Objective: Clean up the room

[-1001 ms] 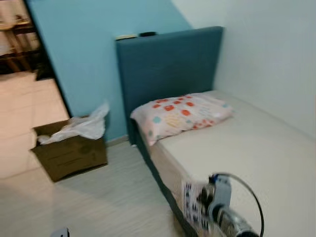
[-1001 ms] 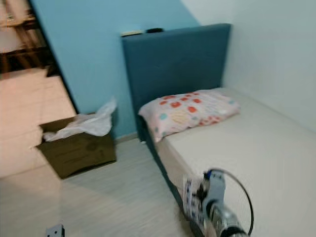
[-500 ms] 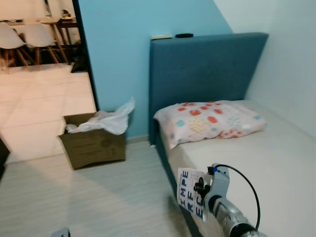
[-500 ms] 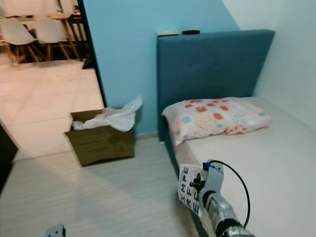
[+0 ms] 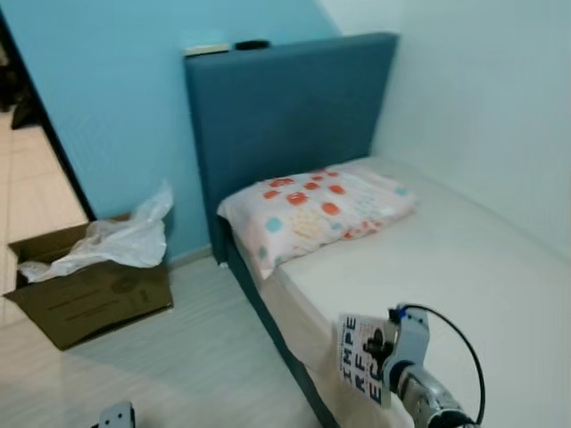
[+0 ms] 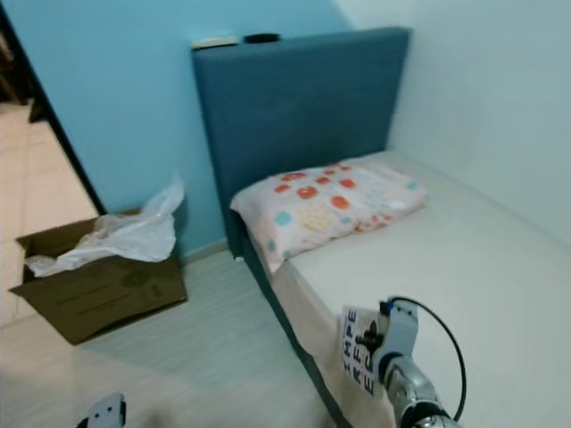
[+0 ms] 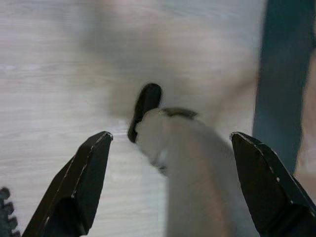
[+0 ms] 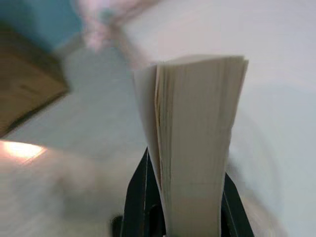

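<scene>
Over bed edge (image 5: 294,308): right claw (image 8: 173,217) clenched on thick paperback book (image 5: 361,367), upright, white cover, bold black letters, cream page block. Left claw (image 7: 168,197) released, above pale wood-grain floor (image 5: 178,357). Smooth bare mattress (image 5: 446,267); soft dotted pillow (image 5: 317,205) against blue padded headboard (image 5: 285,116). Cardboard box (image 5: 89,290) with crumpled plastic beside wall.
</scene>
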Robot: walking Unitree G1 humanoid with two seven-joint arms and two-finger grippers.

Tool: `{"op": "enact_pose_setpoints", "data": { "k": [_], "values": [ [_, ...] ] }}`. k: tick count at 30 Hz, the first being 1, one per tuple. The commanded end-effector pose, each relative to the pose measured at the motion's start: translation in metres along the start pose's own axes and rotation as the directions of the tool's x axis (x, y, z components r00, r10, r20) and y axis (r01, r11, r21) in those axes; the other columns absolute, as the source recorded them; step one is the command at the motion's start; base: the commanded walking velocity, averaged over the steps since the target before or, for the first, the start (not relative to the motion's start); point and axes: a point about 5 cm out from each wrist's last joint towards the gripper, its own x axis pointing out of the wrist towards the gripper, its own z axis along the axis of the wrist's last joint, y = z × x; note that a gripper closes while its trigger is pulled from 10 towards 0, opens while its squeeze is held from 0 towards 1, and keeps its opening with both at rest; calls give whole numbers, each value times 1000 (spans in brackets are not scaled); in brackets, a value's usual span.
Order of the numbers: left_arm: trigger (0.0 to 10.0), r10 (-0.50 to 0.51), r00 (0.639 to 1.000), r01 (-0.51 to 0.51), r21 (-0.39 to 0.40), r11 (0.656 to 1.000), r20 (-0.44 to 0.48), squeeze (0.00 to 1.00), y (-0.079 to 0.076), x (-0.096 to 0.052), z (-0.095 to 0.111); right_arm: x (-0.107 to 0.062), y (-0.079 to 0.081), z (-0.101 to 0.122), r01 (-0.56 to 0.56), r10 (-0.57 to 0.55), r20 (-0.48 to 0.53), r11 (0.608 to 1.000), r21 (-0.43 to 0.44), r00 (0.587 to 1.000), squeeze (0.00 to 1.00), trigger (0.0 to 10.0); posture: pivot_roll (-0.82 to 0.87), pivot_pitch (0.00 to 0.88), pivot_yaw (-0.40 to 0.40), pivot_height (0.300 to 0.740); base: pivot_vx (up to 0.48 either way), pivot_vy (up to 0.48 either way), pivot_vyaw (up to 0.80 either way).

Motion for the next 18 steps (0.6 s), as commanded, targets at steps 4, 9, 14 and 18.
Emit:
{"op": "enact_pose_setpoints", "data": {
  "k": [4, 9, 14, 18],
  "values": [
    [10000, -18, 1000, 18, 18, 1000, -5, 0, -6, 1, 1, -2, -7, 6, -6, 6, 30, 1000, -2, 1000, 0, 10000, -2, 0, -50, 740, 480, 0, 0],
    [10000, -20, 1000, 20, 18, 1000, -5, 0, -6, 1, 1, -1, -5, 6, -17, 17, 36, 1000, 5, 999, 0, 10000, -2, 0, -49, 740, 480, 0, 0],
    [10000, -17, 1000, 17, 18, 1000, -6, 0, -6, 1, 1, -1, -4, 7, -19, 19, 38, 1000, 6, 999, 0, 10000, -2, 0, -48, 740, 480, 0, 0],
    [10000, 6, 1000, -6, -7, 1000, 5, 0, -4, 1, 2, -1, -5, 7, -18, 17, 36, 1000, 16, 999, 0, 10000, -3, 0, -48, 740, 65, 0, 0]
  ]
}}
